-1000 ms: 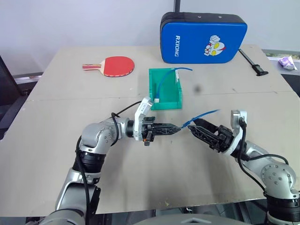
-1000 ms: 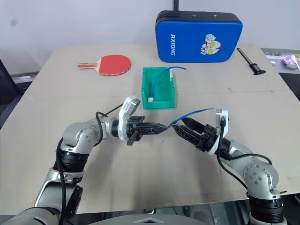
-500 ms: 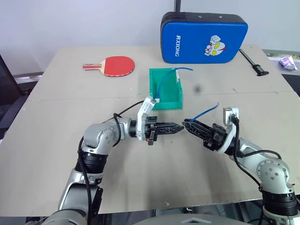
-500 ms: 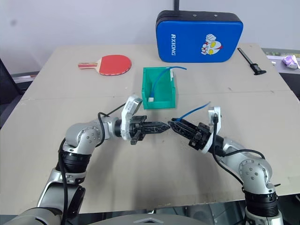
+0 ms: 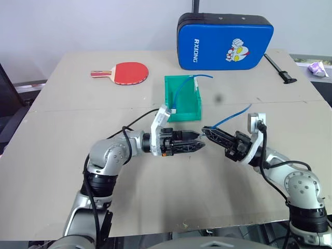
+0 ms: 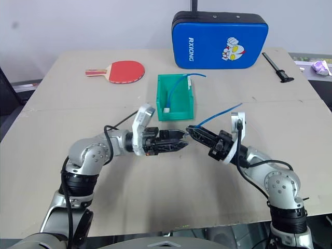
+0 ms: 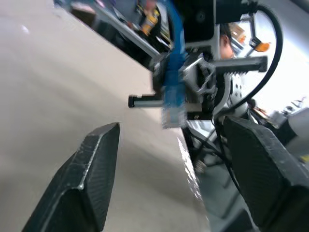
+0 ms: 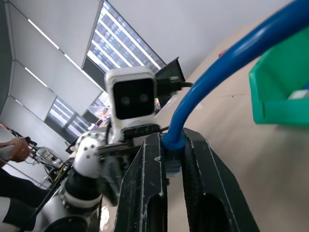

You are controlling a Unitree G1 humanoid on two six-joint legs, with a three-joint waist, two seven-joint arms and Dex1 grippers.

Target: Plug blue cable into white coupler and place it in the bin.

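Over the table (image 5: 62, 155), the right gripper (image 5: 205, 130) pinches the blue cable (image 5: 231, 116). Left gripper (image 5: 199, 145) fingers stand apart, empty. Farther off, the bin (image 5: 182, 111) holds another cable.

Left gripper (image 5: 199, 144) jaws stood apart, blue cable (image 7: 174, 92) plug hung beyond the gap, right gripper (image 5: 205, 130) tip-to-tip opposite blocked it, bin (image 5: 182, 115) close behind both tips.

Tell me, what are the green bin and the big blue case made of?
The green bin looks like hard plastic: thin, stiff walls, smooth and a little shiny. The blue case looks padded, maybe vinyl or fake leather over foam: puffy rounded edges, a soft sheen, and a printed cartoon. I can't be sure what is inside it.
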